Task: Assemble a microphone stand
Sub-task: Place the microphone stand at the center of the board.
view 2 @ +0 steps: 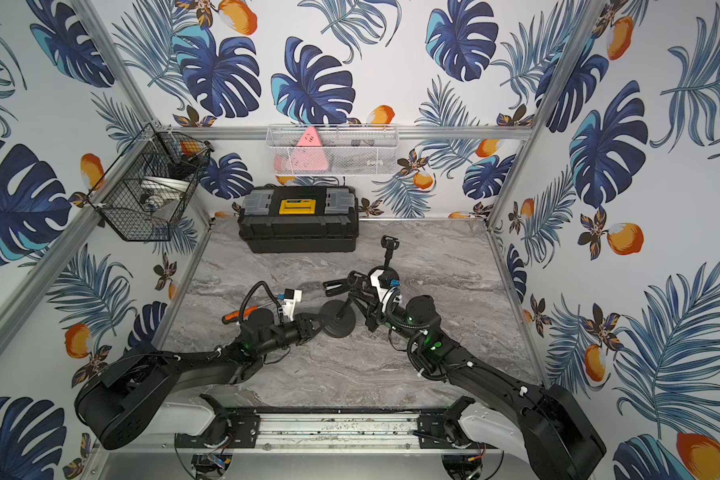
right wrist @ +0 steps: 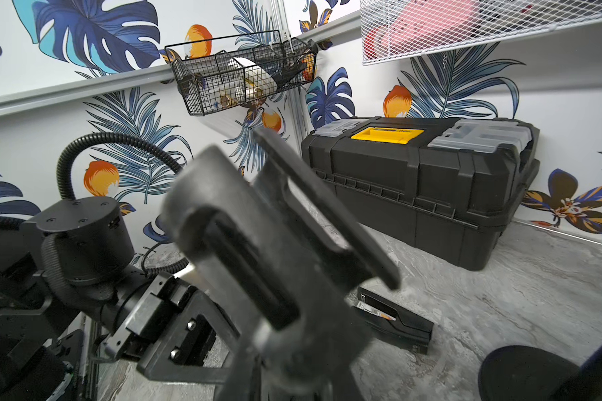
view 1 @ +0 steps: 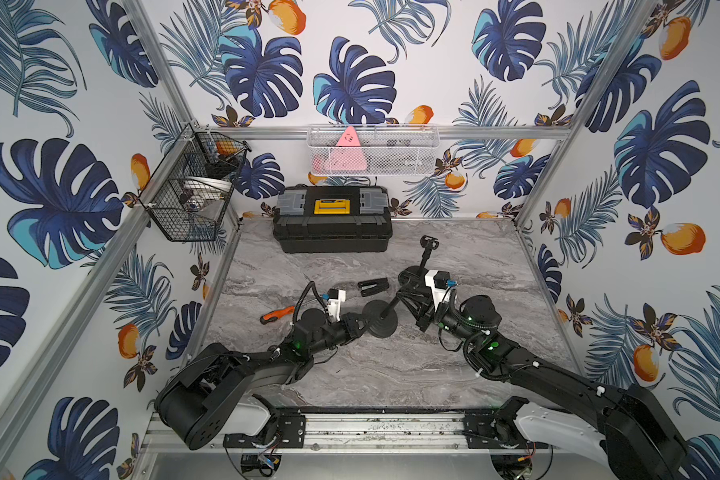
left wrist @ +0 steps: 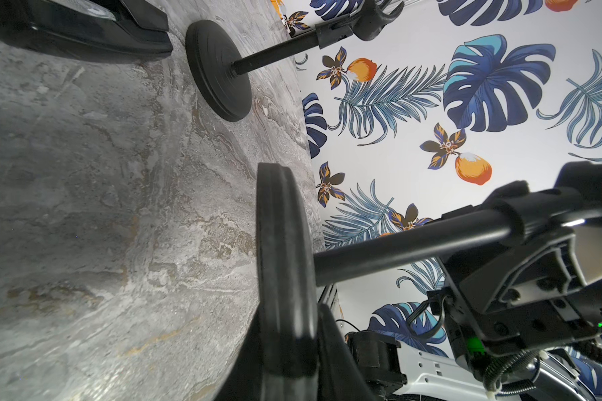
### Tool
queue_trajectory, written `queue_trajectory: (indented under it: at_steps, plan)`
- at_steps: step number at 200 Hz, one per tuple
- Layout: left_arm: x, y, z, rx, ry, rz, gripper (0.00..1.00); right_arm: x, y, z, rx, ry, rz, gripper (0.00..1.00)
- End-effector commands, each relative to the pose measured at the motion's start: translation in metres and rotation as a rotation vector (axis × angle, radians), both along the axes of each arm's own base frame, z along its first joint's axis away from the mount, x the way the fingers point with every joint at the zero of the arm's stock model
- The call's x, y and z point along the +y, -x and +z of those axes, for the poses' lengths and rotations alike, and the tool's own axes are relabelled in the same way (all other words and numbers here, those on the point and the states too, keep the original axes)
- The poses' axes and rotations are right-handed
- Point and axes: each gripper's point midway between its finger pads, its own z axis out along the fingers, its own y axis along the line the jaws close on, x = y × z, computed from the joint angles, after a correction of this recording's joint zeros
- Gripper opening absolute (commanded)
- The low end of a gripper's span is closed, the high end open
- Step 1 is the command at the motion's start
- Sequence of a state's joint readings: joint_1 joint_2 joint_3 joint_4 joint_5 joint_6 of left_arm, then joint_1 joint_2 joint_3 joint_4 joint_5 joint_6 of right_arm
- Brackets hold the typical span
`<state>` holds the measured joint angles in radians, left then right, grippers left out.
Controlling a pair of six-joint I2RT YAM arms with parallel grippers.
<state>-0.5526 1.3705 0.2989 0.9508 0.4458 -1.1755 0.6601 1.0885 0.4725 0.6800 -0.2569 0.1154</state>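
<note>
- The left fingers (left wrist: 338, 347) are clamped on the rim of the round base (left wrist: 285, 250), which is held tilted in the air above the counter (view 1: 391, 374).
- From that base the pole (left wrist: 414, 243) slants across to the right fingers (view 1: 408, 296), which are closed on the microphone clip (right wrist: 268, 236) at the pole's upper end.
- On the arms' side of both pairs of fingers the counter lies bare to its front edge; past the right fingers, towards the side wall, it is bare as well.
- Just beyond the right fingers a second stand (left wrist: 219, 69) stands upright, its base flat on the counter.
- Between the two pairs of fingers, a little farther back, lies a black stapler (right wrist: 395, 321); its label is too small to read.
- Beyond the left fingers, towards the side wall, an orange-and-black screwdriver (view 1: 276, 314) lies near the counter's edge.
- Far beyond both, a black toolbox (right wrist: 421, 180) sits against the back wall; the writing on its yellow latch is illegible.
- Above it hangs a white mesh basket (view 1: 391, 160), and on the side wall a black wire basket (view 1: 188, 195).
</note>
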Motion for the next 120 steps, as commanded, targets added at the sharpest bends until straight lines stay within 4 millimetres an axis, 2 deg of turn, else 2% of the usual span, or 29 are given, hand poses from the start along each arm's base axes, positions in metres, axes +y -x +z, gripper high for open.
queue_trajectory:
  at_steps: [1, 61, 120]
  plan:
    - [-0.003, 0.000, 0.024, -0.089, 0.063, -0.013, 0.06, 0.001, -0.001, 0.008, -0.039, 0.002, 0.002, 0.01]
    - [-0.005, -0.002, 0.016, -0.065, 0.066, -0.012, 0.35, 0.005, -0.006, 0.011, -0.057, 0.023, -0.001, 0.00]
    - [-0.003, -0.004, 0.005, -0.050, 0.039, 0.000, 0.52, 0.002, -0.009, 0.011, -0.065, 0.043, -0.021, 0.00]
